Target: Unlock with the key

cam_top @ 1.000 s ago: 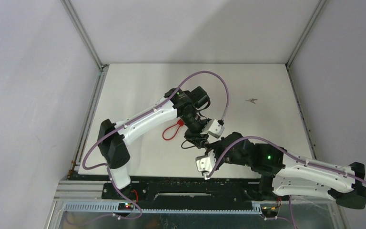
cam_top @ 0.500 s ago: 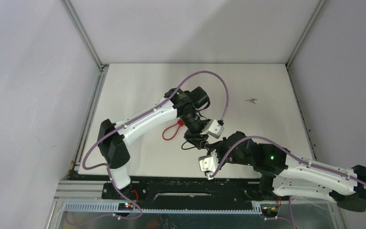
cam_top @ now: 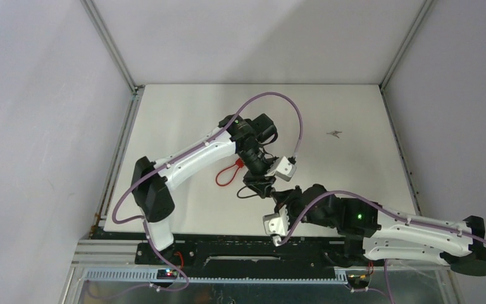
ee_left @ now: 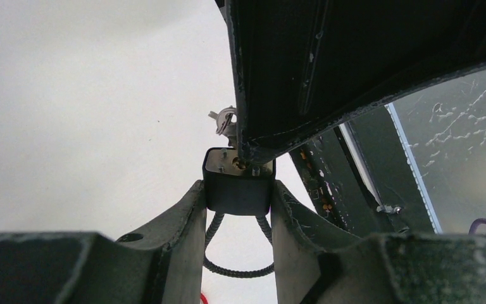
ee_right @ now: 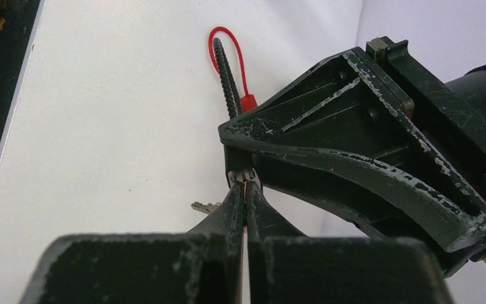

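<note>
Right arm had drawn slightly toward the near edge, wrist low, its hand (ee_right: pixel 245 190) pinched shut on one key (ee_right: pixel 243 173). Left hand (cam_top: pixel 261 185) reached forward over the counter (cam_top: pixel 183 126), clamping one black lock (ee_left: pixel 237 193) with a cable shackle; the key met its face. One red loop (ee_right: pixel 248 101) lay beside.

The white table (cam_top: pixel 183 114), enclosed by plain pale walls (cam_top: pixel 259 38) in metal framing (cam_top: pixel 111 44), carries a red loop (cam_top: pixel 226 173) lying flat at about 8 o'clock from its middle and a small grey scrap (cam_top: pixel 335 133), too small to identify, at 2 o'clock.
</note>
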Tool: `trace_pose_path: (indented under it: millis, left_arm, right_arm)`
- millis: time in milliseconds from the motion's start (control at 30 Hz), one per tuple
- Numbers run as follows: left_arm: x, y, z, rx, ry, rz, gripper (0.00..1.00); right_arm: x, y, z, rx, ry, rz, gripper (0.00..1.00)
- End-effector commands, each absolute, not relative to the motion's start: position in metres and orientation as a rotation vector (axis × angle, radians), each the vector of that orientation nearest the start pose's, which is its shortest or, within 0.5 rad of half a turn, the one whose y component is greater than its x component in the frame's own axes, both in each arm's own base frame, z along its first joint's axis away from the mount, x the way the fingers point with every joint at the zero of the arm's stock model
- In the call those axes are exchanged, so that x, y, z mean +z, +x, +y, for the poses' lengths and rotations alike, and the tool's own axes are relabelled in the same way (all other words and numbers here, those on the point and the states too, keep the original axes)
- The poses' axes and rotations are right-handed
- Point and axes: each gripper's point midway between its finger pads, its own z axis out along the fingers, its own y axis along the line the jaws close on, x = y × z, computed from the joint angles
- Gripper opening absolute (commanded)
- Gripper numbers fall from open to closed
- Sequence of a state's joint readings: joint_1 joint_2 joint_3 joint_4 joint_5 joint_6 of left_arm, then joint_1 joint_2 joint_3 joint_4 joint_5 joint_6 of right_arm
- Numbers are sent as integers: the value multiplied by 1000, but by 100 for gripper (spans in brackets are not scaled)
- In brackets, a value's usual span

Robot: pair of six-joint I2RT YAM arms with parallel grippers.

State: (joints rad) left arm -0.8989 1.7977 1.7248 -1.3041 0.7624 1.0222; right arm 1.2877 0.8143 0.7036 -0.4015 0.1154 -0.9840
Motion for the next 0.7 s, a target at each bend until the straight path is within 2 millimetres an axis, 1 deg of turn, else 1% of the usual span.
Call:
trace_pose_path:
  millis: [0, 67, 133, 233, 300, 367, 433, 533, 667]
  left_arm:
    - [248, 118, -365, 1620, -2716, -1491, 0]
    - [248, 118, -365, 1615, -2713, -1493, 0]
    - [248, 117, -365, 1604, -2721, -1497, 0]
    - [248, 122, -367, 1569, -2737, -1553, 0]
    - [248, 125, -368, 1556, -2752, -1574, 0]
    - [249, 126, -368, 1551, -2757, -1581, 0]
    - [250, 125, -369, 1555, -2761, -1576, 0]
    - [251, 122, -368, 1580, -2754, -1551, 0]
    - [254, 116, -367, 1621, -2732, -1509, 0]
  right_arm:
    - [177, 137, 263, 2, -1898, 938, 0]
    - [178, 138, 263, -7, -1889, 939, 0]
    - [180, 138, 263, 20, -1874, 948, 0]
    - [182, 138, 262, 112, -1851, 1001, 0]
    - [189, 141, 260, 178, -1811, 1069, 0]
    - [194, 141, 260, 257, -1785, 1110, 0]
    - [194, 141, 258, 306, -1779, 1149, 0]
    - [191, 141, 258, 309, -1790, 1150, 0]
    - [194, 145, 262, 243, -1780, 1088, 0]
